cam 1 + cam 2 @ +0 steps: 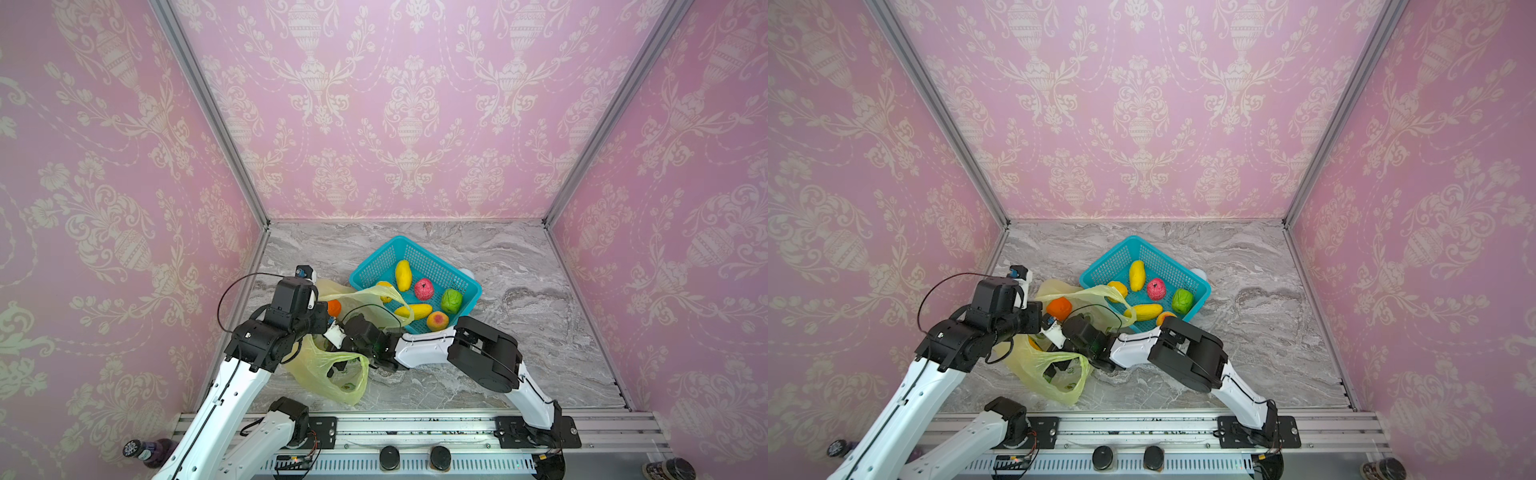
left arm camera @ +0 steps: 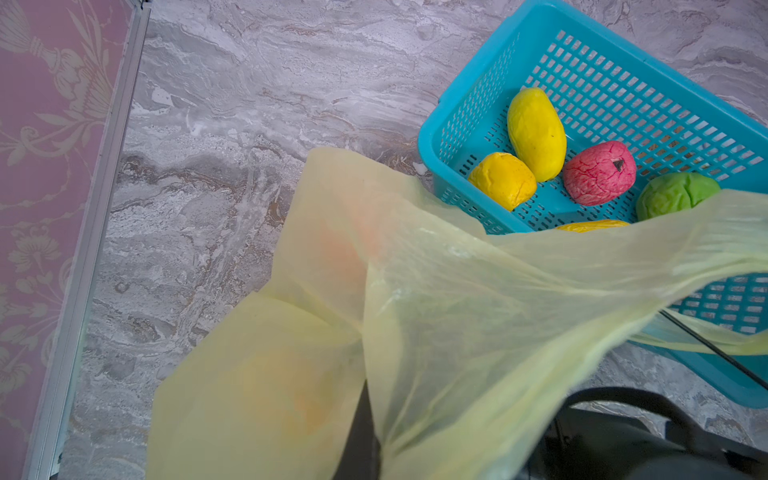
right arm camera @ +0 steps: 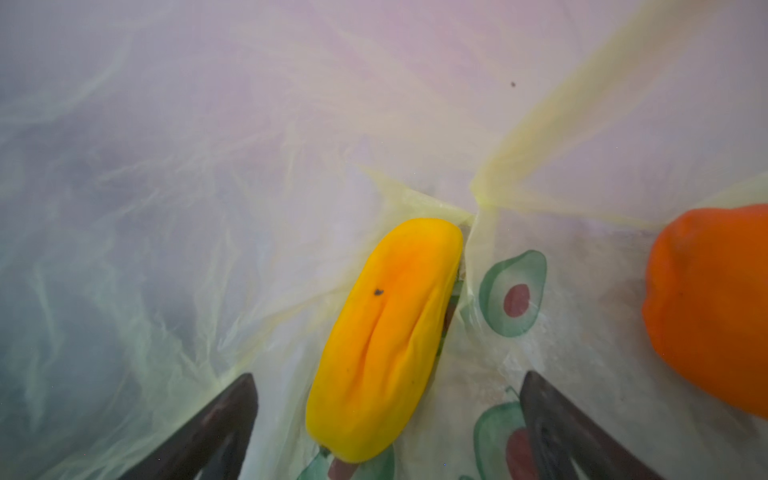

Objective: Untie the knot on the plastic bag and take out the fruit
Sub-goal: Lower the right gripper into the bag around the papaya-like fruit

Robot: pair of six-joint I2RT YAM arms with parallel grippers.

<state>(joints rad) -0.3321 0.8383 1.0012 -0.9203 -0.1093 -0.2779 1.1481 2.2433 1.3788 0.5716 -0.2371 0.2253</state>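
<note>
The plastic bag (image 1: pixel 328 376) (image 1: pixel 1034 374) lies crumpled at the front left, its mouth gaping; the knot is out of view. My left gripper (image 2: pixel 368 395) is shut on the bag's film (image 2: pixel 457 332) and holds it up. My right gripper (image 3: pixel 386 376) (image 1: pixel 336 368) reaches inside the bag and stands open, with a long yellow fruit (image 3: pixel 386 332) lying between its fingers (image 3: pixel 232 407). An orange fruit (image 3: pixel 715 307) (image 1: pixel 333 307) (image 1: pixel 1059 308) sits beside it in the bag. Several fruit lie in the basket: long yellow (image 1: pixel 403 275), pink-red (image 1: pixel 424 289), green (image 1: pixel 451 300), peach-coloured (image 1: pixel 437 321).
The teal perforated basket (image 1: pixel 374 266) (image 2: pixel 582 50) stands just behind the bag, and a bag handle (image 1: pixel 386 297) drapes over its near corner. A small white can (image 1: pixel 467 272) sits behind the basket. Pink walls close three sides. Bottles (image 1: pixel 141 451) stand by the front rail.
</note>
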